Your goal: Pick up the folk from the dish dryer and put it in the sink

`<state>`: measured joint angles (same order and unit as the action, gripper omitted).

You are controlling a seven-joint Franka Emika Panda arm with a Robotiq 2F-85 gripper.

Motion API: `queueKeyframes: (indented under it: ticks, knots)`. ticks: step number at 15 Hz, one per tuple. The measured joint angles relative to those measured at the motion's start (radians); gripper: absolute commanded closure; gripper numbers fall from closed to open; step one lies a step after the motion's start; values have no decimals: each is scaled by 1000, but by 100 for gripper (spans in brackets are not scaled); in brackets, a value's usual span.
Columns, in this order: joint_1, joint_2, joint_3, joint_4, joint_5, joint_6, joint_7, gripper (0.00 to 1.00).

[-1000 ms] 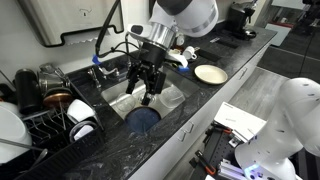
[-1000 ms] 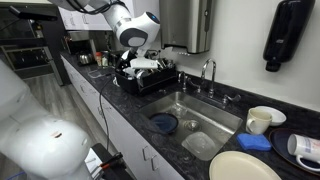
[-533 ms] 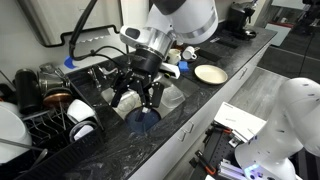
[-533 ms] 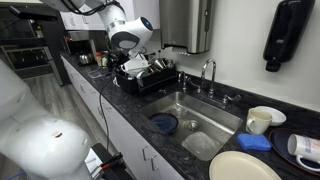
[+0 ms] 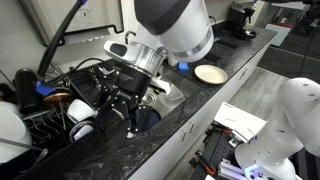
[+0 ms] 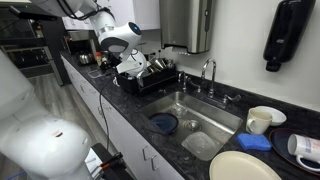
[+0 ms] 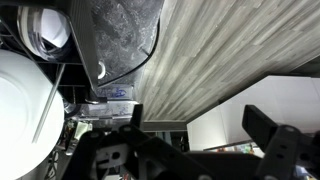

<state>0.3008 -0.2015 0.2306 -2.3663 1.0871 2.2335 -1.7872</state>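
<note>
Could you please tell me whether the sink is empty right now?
No, a blue dish and a clear container lie inside the sink in an exterior view.

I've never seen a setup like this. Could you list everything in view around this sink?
dish dryer: one, black wire, on the counter beside the sink, holding dishes
sink: one, steel, set in the black counter
dish: one, blue, in the sink
clear dish: one, see-through, in the sink
faucet: one, metal, behind the sink
plates: two, one cream and one dark blue, on the counter
mugs: two, white, near the cream plate
sponge: one, blue, beside the mugs
fork: none I can make out
robot arm: one, white, over the counter
gripper: one, black, open, by the dish dryer
</note>
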Motion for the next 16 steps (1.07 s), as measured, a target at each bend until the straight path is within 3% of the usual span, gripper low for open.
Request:
queueKeyframes:
  ticks: [5, 16]
  knots:
    - [21, 101, 58, 52, 78, 201, 0, 0]
    - [68, 347, 129, 266, 176, 422, -3, 0]
